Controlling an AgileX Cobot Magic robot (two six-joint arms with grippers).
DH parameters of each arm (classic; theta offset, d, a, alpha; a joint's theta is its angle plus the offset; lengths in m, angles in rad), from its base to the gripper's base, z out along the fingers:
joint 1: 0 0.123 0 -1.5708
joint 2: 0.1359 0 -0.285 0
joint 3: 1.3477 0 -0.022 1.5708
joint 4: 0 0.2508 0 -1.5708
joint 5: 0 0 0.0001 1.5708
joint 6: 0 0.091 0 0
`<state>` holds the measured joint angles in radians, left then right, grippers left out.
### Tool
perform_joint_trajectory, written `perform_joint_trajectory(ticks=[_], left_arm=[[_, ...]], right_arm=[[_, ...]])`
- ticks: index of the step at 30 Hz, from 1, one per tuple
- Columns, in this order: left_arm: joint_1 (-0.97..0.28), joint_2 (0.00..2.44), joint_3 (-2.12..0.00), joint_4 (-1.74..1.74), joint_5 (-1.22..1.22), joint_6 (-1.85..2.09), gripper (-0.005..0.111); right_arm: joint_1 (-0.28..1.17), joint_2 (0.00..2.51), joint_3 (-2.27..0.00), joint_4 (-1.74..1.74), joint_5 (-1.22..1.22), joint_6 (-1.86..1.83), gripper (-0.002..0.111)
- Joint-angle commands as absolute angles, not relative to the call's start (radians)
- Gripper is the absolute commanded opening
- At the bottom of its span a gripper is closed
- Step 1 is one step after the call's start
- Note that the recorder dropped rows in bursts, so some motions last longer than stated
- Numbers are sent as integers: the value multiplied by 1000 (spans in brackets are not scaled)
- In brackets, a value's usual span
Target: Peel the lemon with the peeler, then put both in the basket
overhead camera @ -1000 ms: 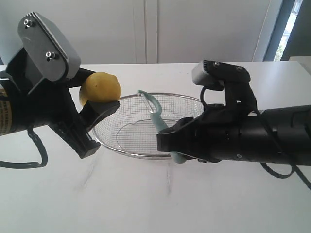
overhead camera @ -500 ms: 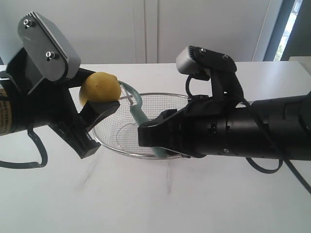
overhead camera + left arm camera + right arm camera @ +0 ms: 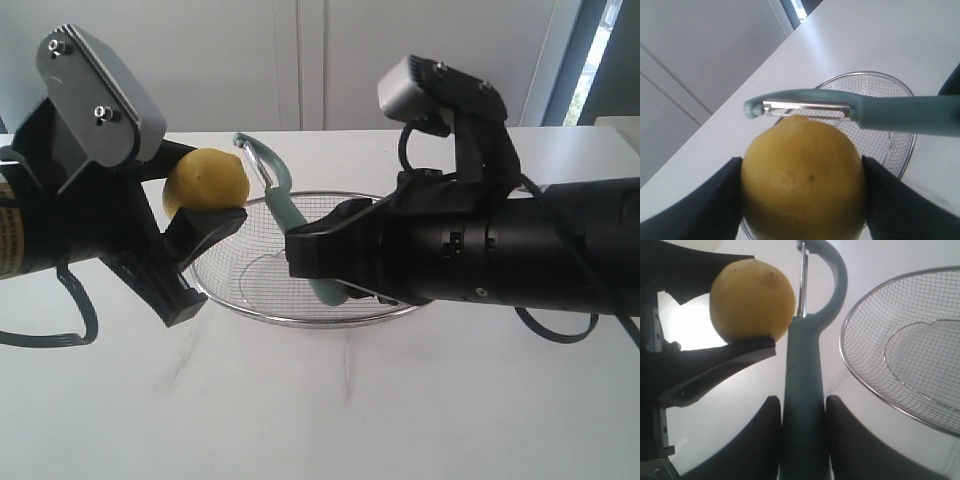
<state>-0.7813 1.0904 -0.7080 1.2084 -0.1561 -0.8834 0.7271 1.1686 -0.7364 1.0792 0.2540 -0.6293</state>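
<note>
Peeling stance: left end effector clamped on the lemon, raised beside the basket rim; right end effector closed on the peeler handle, blade just off the lemon's skin; too firm a stroke could lever the smooth fruit from its grip onto the table
</note>
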Motion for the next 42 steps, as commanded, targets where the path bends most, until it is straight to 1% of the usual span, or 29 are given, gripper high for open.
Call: perform_joint_trajectory(ticks=[1,7,12,15,18,21,24,29,32,39,42], left_arm=[[-781,1086,-705,1215,-162,-894,0],[-781,1086,-705,1215,-162,-894,0],[-781,1086,-705,1215,-162,-894,0],[-781,1086,-705,1215,-162,-894,0],[-781,1086,-705,1215,-162,-894,0],[-781,1086,-705,1215,-164,-896,0],[-781,1086,-705,1215,-164,-901,0],[-781,1086,-705,1215,-166,-901,0],[-781,1086,-705,1215,-168,-901,0],[-781,1086,-705,1215,-172,-901,0],[-781,1086,-705,1215,-185,-901,0]], right_arm=[[729,1138,-745,1082,263,-630,0],[729,1054,-745,1082,266,-630,0],[729,886,-745,1074,257,-668,0],[727,789,-745,1038,178,-721,0],[708,795,-745,962,60,-729,0],[662,866,-745,915,-46,-809,0],[586,990,-749,915,-45,-821,0],[444,1214,-811,900,178,-821,0],[393,1349,-883,827,319,-799,0],[380,1552,-1066,374,476,-456,0],[380,1610,-1110,312,515,-395,0]])
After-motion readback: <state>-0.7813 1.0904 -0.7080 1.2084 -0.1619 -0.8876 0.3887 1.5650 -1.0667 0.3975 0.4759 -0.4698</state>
